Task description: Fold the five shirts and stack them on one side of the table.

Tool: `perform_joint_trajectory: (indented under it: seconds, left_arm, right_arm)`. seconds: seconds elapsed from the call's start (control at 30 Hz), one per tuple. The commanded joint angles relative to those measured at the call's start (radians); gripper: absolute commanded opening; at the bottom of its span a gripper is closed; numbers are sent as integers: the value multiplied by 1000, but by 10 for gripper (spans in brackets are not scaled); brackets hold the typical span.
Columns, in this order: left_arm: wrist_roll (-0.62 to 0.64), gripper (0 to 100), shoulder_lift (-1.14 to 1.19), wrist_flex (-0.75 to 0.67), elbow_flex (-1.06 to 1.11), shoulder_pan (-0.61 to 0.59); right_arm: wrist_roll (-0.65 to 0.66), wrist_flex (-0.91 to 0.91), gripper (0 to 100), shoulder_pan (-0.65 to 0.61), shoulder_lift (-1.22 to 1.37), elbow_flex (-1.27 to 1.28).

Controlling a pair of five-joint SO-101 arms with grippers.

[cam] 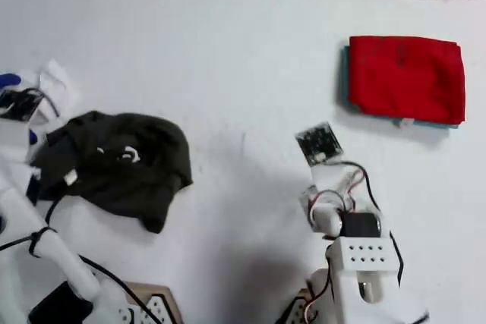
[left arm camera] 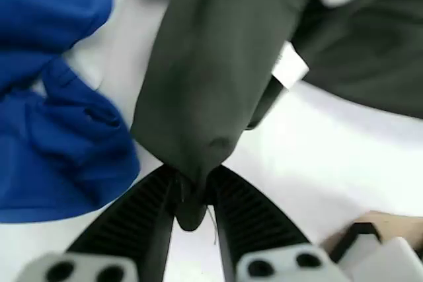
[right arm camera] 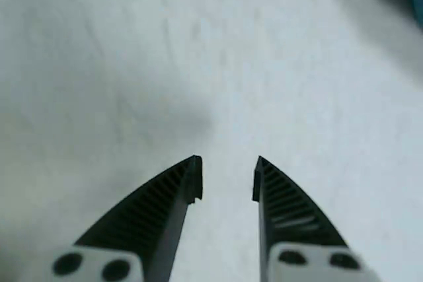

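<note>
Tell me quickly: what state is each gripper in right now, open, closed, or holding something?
Left gripper: shut on the dark shirt.
Right gripper: open, empty, above the white table.

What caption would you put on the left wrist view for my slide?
Left gripper pinching a fold of the dark shirt over the white table, blue garment alongside.

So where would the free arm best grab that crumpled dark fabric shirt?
Probably the loose flap sticking out of the crumpled dark shirt toward the arm bases. The left gripper is shut on a fold at the opposite side, so the open right gripper could come in low across the white table from its own side, where that flap lies thin and apart from the heap.
</note>
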Motion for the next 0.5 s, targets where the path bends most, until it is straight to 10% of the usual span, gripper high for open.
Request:
perform_joint_trajectory:
  seconds: [0.0,0.47]
  left_arm:
    - [-32,25,-9,-71,7,-84]
    - [-28,26,-15,-89,12,-152]
  right_arm:
    - [-5,105,148,-151,-7,-196]
    - [-164,140,152,-513,662,-698]
